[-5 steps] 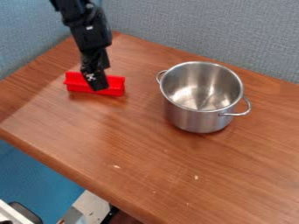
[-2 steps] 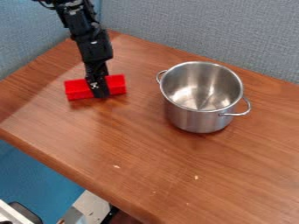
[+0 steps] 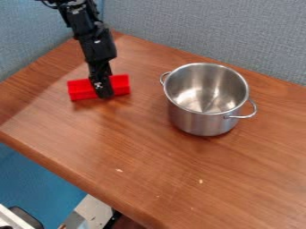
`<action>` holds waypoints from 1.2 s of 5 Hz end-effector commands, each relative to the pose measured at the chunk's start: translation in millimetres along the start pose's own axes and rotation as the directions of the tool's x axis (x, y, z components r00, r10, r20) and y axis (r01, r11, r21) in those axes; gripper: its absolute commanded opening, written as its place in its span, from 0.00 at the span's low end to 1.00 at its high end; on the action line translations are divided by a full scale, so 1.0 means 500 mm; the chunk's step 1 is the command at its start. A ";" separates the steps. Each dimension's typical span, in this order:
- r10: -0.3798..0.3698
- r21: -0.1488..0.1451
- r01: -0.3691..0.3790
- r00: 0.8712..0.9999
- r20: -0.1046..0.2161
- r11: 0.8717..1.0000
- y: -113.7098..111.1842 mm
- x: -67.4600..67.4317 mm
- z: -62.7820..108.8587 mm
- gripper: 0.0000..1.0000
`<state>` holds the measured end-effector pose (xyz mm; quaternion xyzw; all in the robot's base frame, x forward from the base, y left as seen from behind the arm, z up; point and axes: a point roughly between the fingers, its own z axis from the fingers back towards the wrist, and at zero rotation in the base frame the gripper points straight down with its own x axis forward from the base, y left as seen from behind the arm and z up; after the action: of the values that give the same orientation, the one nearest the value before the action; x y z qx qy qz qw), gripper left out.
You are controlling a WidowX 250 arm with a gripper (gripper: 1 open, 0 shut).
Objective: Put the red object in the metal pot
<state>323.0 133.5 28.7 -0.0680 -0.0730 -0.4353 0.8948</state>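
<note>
The red object (image 3: 80, 89), a small bright brick, lies flat on the wooden table (image 3: 107, 143) at the back left. My gripper (image 3: 103, 87) comes straight down onto its middle, with a dark finger on either side of the brick. How tightly the fingers press on it does not show, and the brick still rests on the wood. The metal pot (image 3: 206, 121) stands upright to the right of the brick, shiny and with nothing inside. A hand's width of wood lies between pot and brick.
The black arm (image 3: 84, 27) rises from the gripper toward the top left corner. A grey-blue wall runs behind the table. The table's front edge drops off toward the lower left, with floor and a pale object below.
The gripper has come down from above the brick until its fingers straddle it. The brick has shifted slightly on the table. The pot has not moved.
</note>
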 end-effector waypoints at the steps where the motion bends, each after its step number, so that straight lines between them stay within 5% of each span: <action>1: 0.013 0.015 -0.013 1.000 0.015 1.000 0.007 -0.001 0.008 0.00; 6: 0.076 -0.010 -0.076 0.997 0.012 0.997 0.018 -0.025 -0.002 0.00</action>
<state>327.1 139.6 25.7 -0.0792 -0.0747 -0.4168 0.9025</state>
